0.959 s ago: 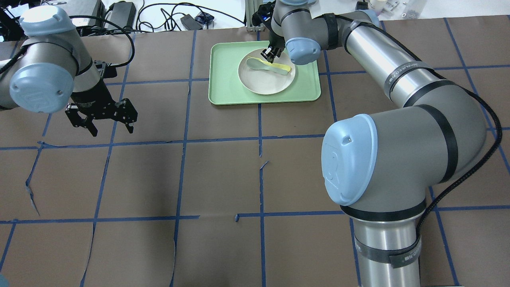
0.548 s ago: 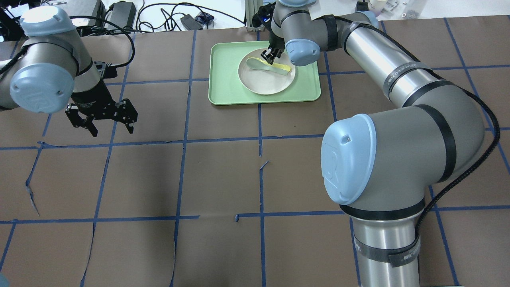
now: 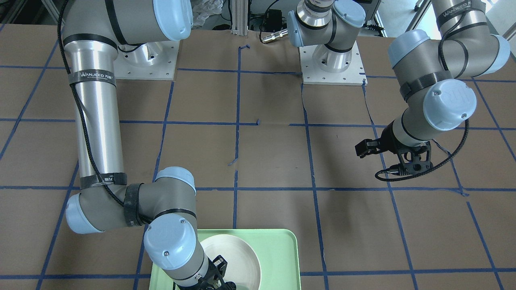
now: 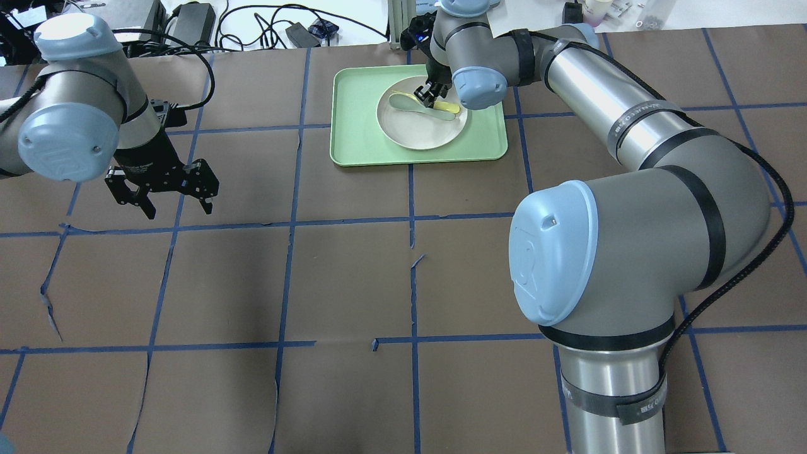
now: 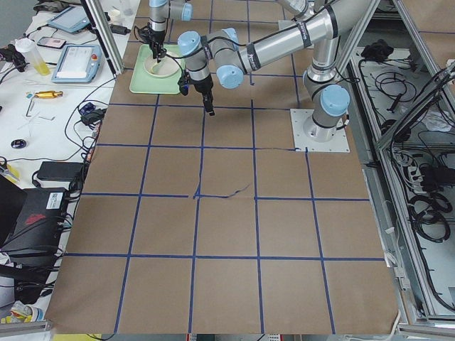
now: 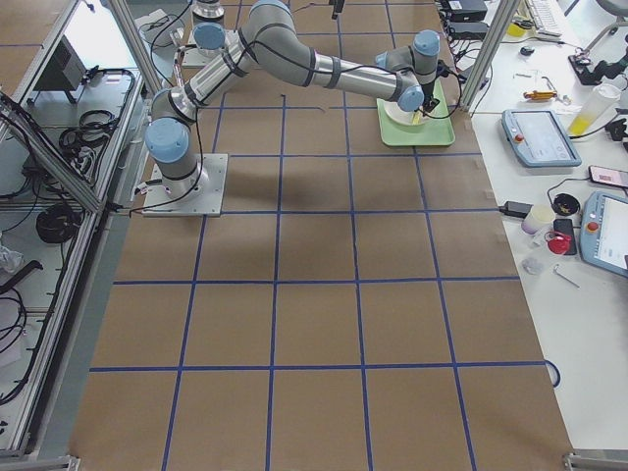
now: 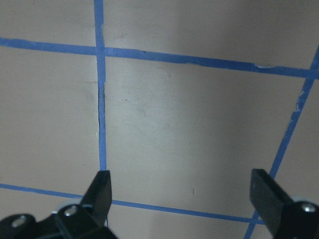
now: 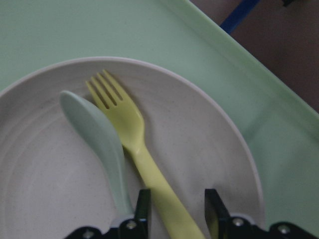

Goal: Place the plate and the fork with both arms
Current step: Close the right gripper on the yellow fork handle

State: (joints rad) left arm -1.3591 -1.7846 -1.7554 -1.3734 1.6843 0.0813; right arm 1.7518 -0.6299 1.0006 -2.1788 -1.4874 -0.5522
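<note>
The off-white plate (image 4: 419, 129) sits in the light green tray (image 4: 353, 113) at the table's far middle. The pale-yellow fork (image 4: 449, 104) lies on the plate beside a grey-green spoon (image 4: 403, 101). My right gripper (image 4: 425, 96) is low over the plate. In the right wrist view its open fingers (image 8: 143, 204) stand either side of the fork's handle (image 8: 130, 127), with a gap on both sides, and the spoon (image 8: 97, 134) lies just left. My left gripper (image 4: 162, 198) hangs open and empty above bare table, far left of the tray; it also shows in its wrist view (image 7: 184, 199).
Brown paper with a blue tape grid covers the table (image 4: 347, 284). Cables and power bricks (image 4: 189, 19) lie beyond the far edge. The right arm's big elbow (image 4: 630, 239) hangs over the right half. The tray's raised rim (image 8: 239, 64) runs close to the plate.
My right gripper has sunk and shifted slightly along the plate, down around the fork's handle. The left arm has barely moved. Plate, fork and spoon lie as before.
</note>
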